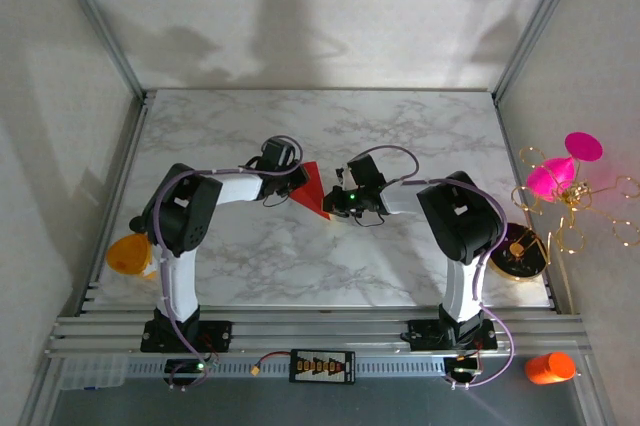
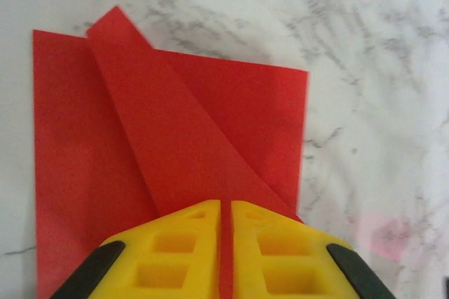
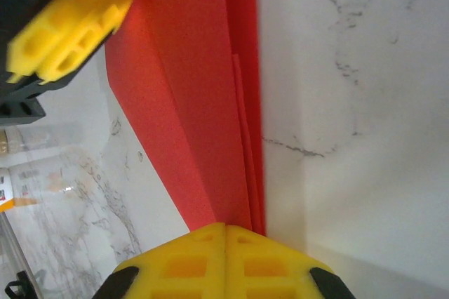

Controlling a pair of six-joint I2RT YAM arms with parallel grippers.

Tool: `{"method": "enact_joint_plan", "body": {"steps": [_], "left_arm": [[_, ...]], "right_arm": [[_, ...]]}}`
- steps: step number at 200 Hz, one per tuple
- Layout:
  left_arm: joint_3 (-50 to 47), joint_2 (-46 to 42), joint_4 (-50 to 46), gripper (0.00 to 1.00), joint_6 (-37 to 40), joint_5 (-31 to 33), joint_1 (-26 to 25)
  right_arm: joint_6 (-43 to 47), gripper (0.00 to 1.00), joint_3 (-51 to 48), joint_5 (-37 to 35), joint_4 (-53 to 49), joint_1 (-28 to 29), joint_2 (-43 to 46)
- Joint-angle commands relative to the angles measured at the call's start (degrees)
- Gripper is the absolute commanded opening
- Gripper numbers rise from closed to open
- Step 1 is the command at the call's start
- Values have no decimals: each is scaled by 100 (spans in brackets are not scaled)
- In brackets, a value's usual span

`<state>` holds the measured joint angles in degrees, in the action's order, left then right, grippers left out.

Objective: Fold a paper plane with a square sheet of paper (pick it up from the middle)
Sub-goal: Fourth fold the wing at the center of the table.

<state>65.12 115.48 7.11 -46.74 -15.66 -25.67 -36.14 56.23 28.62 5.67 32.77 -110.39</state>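
The square sheet of paper (image 1: 313, 189) is bright red, folded into a pointed wedge, and sits mid-table between both grippers. My left gripper (image 1: 298, 184) meets its left side. In the left wrist view a long diagonal flap of the paper (image 2: 210, 116) widens toward my left gripper (image 2: 226, 202), whose jaws are almost closed with a thin red strip between them. My right gripper (image 1: 335, 204) is at the paper's lower right point. In the right wrist view it (image 3: 226, 225) is nearly shut, its tips on the layered edge of the paper (image 3: 196, 102). The left gripper's yellow fingers (image 3: 70, 25) show at top left.
A magenta cone ornament with gold wire (image 1: 560, 171) stands off the table's right edge, with a round dark and gold object (image 1: 520, 249) beside the right arm. An orange bottle (image 1: 550, 367) lies at the near right, an orange object (image 1: 128, 254) by the left arm.
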Motion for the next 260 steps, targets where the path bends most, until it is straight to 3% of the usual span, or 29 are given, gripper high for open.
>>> {"method": "enact_joint_plan", "body": {"steps": [1,29,137,177,260], "left_arm": [[103,160,-444,12,180,230,45],[192,253,-626,11,236,257,45],[543,561,-1445,11,0,529,27],[735,728,-1966,11,-27,827,18],[976,985,-2434,11,-28,1188,29]], "right_arm": [[350,5,84,31,-633,-14,211],[740,5,412,362,-428,-12,371],[1176,0,1634,96,-1241,107,-761],[1358,0,1441,-34,-1423,98,-854],[1908,0,421,263,-1800,45,-172]]}}
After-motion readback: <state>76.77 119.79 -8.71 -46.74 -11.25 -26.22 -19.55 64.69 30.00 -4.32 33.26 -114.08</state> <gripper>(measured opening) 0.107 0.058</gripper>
